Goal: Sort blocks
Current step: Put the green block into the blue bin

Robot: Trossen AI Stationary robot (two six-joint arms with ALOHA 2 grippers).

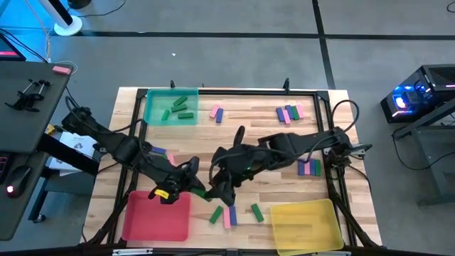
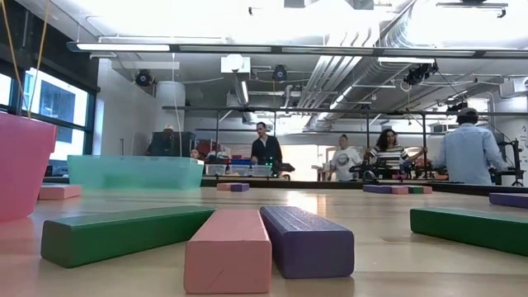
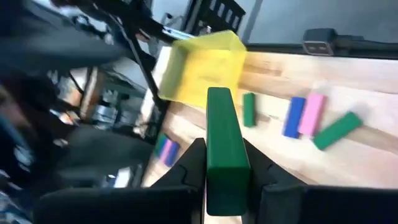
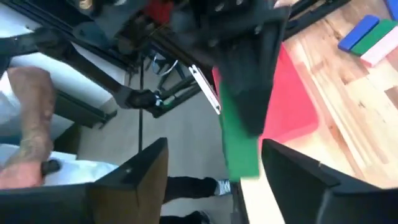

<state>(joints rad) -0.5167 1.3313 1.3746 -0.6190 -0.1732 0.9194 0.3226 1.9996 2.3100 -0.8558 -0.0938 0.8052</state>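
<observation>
**Kid:** Where is the green block (image 3: 225, 149)?

**Helper:** It is up in the air, just beside the red tray (image 1: 158, 217), near that tray's far corner. The left claw (image 3: 227, 171) is pinching it. Its two dark fingers (image 3: 189, 168) press on both sides of the block.

**Kid:** What does the right claw (image 1: 217, 190) do?

**Helper:** It is right next to the same block, on the side away from the red tray. Its fingers (image 4: 134, 177) are spread wide, and the block sits between them without touching.

**Kid:** Are there more blocks?

**Helper:** Yes. A green (image 1: 215, 216), a pink (image 1: 227, 217) and a purple one (image 1: 233, 214) lie together on the wooden table (image 1: 242, 128), just past the red tray toward the yellow tray (image 1: 307, 225). Some green ones (image 1: 178, 110) lie in the green tray (image 1: 170, 107), far from the red tray.

**Kid:** Any words to read?

**Helper:** No, I cannot find any writing on the blocks or trays.
</observation>
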